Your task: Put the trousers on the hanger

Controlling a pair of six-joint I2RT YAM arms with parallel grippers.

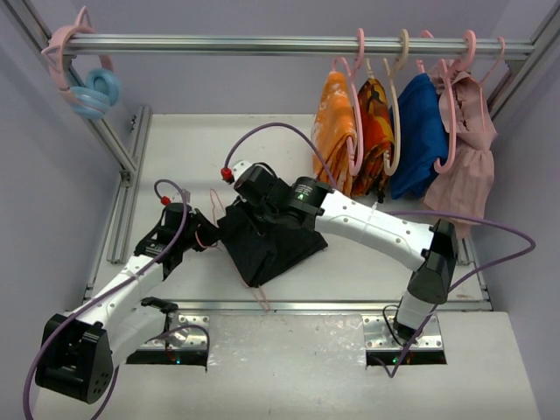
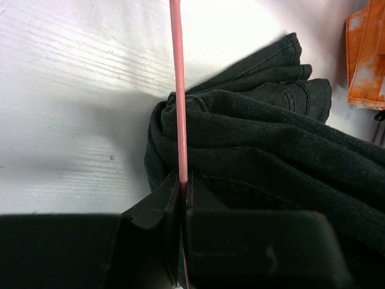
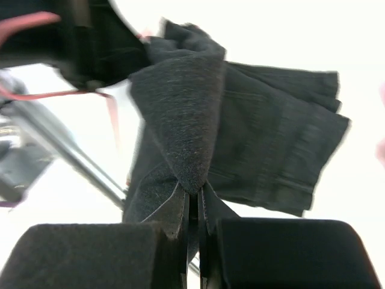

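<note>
My left pincer (image 2: 183, 180) is pinched narrow on the hanger (image 2: 178, 90). Its pale pink wire runs out from between my pads straight toward 12 o'clock in the left wrist view, over the white table (image 2: 72, 90). The trousers (image 2: 271, 138) lie bunched just beside that wire, on its 3 o'clock side, and their dark folds touch it low down near my fingertips. Whether the wire passes under any of the cloth I cannot tell. My right pincer (image 3: 194, 195) is clamped tight on a peaked fold of the black cloth. In the right wrist view the fold rises toward 12 o'clock from my pads, and the rest of the garment spreads toward 2 o'clock with its stitched hems showing. A blurred bit of pink wire sits at 9 o'clock there. From above, the trousers (image 1: 267, 245) form a dark heap near the middle of the table, with my left pincer (image 1: 206, 238) at its 9 o'clock edge and my right pincer (image 1: 241, 208) at its 11 o'clock edge. Up at 1 o'clock of that view, orange patterned cloths (image 1: 337, 122), a blue garment (image 1: 420, 131) and a pale pink garment (image 1: 472, 157) hang from the rail (image 1: 262, 44). A pair of pink and pale blue headphones hangs at 10 o'clock.
</note>
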